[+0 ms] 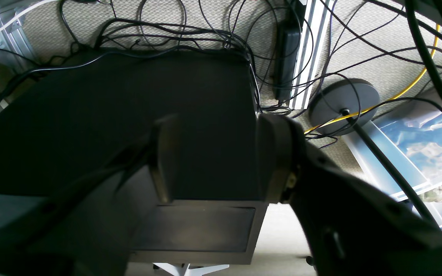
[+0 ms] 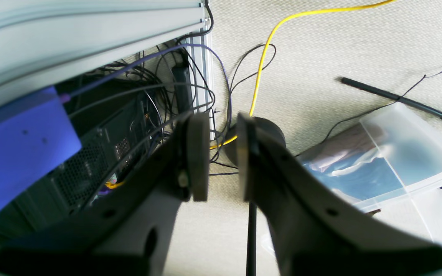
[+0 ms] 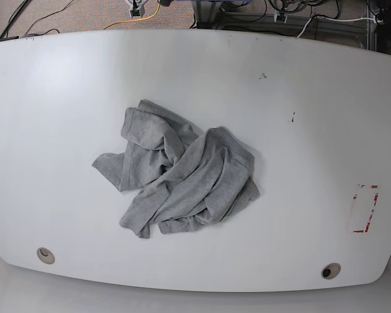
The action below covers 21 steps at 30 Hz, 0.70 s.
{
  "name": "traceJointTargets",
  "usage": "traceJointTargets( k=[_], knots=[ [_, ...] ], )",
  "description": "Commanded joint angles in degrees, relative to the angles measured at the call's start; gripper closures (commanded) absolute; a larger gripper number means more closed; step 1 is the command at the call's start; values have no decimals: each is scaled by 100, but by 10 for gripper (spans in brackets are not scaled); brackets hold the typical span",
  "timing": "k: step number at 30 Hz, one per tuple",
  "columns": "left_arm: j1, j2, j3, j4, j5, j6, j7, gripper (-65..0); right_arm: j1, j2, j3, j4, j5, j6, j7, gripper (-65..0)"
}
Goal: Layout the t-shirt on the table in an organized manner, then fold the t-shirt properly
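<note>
The grey t-shirt lies crumpled in a bunched heap a little left of the middle of the white table. Neither arm shows in the base view. In the left wrist view my left gripper hangs off the table over a black box on the floor, its jaws partly open with nothing between them. In the right wrist view my right gripper also looks down at the floor. Its fingers stand a narrow gap apart and hold nothing.
A red tape rectangle marks the table's right side, and two metal grommets sit near the front edge. On the floor are tangled cables, a round stand base and a clear plastic bin.
</note>
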<state>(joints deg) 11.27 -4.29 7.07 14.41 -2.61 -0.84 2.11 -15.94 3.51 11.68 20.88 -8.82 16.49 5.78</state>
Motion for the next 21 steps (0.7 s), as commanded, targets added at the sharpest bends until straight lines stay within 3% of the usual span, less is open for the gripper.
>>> traceJointTargets(
  k=[1,21],
  knots=[
    [33,-9,10,20,1,22,17,-290,-38,37,19,13,14,29,3,-118],
    [14,-48,14,41,31,30,10,-292,-62,35,26,44,36,35,5,-118]
  ],
)
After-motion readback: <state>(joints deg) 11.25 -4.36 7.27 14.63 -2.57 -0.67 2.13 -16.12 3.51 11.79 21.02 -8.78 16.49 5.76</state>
